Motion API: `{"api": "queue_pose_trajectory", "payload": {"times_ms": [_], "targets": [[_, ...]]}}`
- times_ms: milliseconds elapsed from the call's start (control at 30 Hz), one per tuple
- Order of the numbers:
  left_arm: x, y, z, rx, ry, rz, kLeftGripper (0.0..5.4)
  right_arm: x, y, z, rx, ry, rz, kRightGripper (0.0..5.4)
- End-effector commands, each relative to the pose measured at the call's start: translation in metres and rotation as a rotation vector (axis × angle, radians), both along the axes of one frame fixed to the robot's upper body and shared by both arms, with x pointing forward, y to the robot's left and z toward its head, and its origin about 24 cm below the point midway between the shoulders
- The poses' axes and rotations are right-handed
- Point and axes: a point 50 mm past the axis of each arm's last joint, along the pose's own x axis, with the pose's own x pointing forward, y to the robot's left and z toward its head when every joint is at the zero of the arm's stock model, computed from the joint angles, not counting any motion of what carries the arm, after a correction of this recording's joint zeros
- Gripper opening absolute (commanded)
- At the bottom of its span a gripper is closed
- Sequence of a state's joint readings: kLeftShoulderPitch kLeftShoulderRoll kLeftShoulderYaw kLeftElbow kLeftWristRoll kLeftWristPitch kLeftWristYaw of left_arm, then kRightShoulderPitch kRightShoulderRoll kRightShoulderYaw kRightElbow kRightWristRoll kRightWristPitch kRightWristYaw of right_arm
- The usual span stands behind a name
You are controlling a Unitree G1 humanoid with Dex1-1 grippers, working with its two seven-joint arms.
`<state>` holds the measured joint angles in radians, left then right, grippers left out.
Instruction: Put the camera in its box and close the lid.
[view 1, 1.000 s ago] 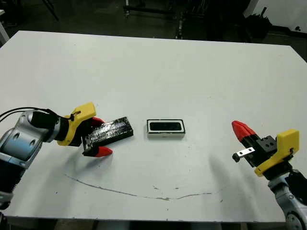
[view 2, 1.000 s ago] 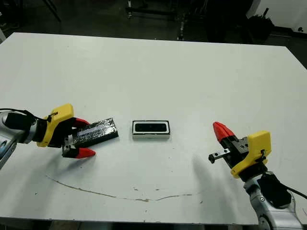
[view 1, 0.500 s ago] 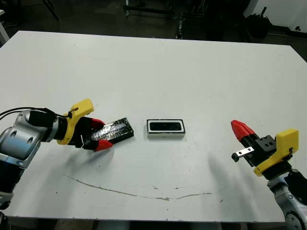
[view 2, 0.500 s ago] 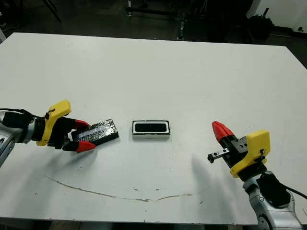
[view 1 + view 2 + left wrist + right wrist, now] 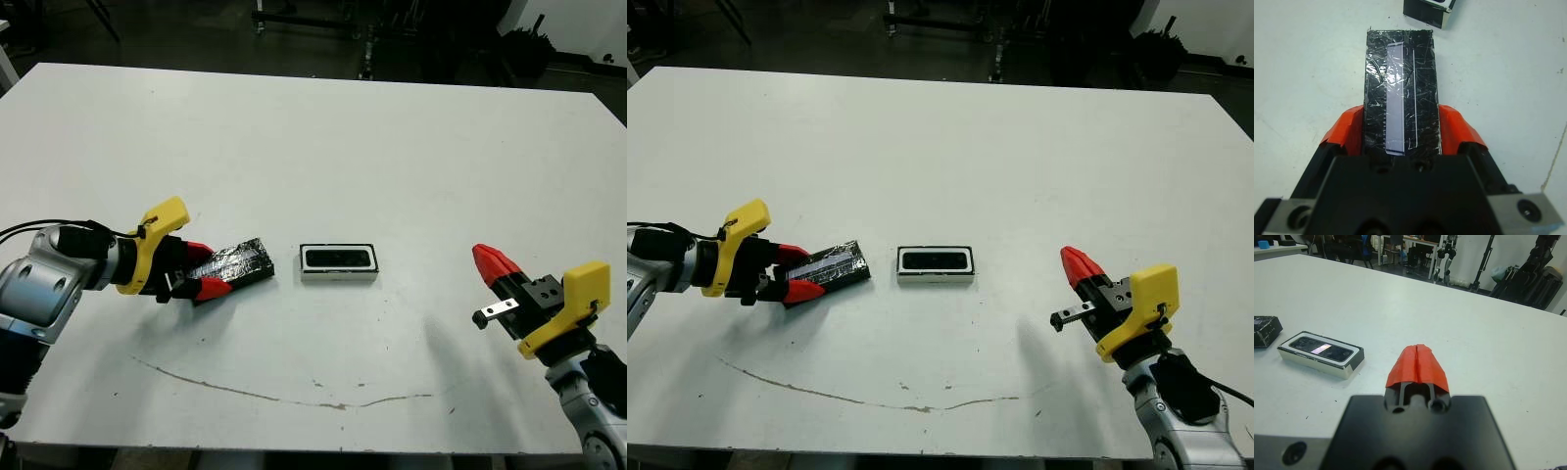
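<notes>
1. White inside and black-rimmed, your small shallow rectangular box (image 5: 339,262) sits near the middle of the white counter (image 5: 323,147), with the small flat black camera bar (image 5: 339,258) lying in its hollow.
2. Your left pincer (image 5: 1400,134) grips the glossy, wrinkled black slab lid (image 5: 233,264) by its near end; the red fingers (image 5: 1348,132) press both long edges.
3. Compared with a second ago, those fingers have gone from spread wide around the lid to shut against it; box and camera have not moved.
4. Lid's long axis runs from your left pincer toward the box, its far end just beside the box's left end but apart. Box and camera lie lengthwise left to right.
5. Your right pincer (image 5: 1418,363) hovers well to the right of the box, red tips pressed together, holding nothing.
</notes>
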<state>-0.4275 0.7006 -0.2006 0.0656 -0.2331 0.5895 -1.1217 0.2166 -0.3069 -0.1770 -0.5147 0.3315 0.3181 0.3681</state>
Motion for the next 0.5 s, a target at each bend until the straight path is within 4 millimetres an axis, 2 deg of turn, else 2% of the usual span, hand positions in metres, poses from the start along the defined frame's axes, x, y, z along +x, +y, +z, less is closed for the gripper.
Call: {"api": "queue_pose_trajectory", "payload": {"times_ms": [33,300,500], "targets": [[0.000,-0.002,0.000,-0.010,-0.025,-0.009,3.16,-0.002,-0.003,-0.003,-0.004,0.025,-0.011,0.00],[0.022,-0.015,0.045,-0.006,-0.157,-0.087,3.16,-0.001,-0.004,-0.005,-0.005,0.012,0.010,0.00],[0.045,-0.038,0.053,-0.004,-0.170,-0.166,3.16,-0.001,-0.004,-0.005,-0.014,0.015,0.004,0.00]]}}
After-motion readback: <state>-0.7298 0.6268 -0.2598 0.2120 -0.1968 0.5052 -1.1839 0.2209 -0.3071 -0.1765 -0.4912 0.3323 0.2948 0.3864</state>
